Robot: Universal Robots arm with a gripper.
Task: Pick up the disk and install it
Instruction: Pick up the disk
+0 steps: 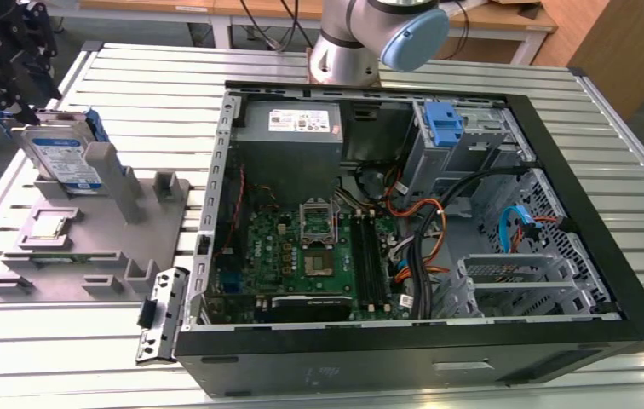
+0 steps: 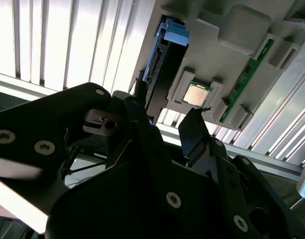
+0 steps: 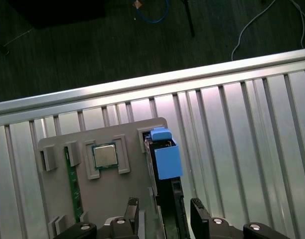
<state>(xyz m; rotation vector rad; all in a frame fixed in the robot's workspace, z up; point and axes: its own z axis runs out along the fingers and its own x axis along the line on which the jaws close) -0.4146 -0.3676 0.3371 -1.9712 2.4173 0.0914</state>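
Silver disk [image 1: 60, 162] stands in grey holder [image 1: 106, 230] beneath spread jaws.

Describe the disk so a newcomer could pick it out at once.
Start at the open computer case; on the exterior view's left of it lies a grey fixture tray. At the tray's far end the disk stands on edge in a slot. Unlike the flat processor chip and thin green memory stick beside it, it is a silver slab with a white-and-blue label and blue bracket.
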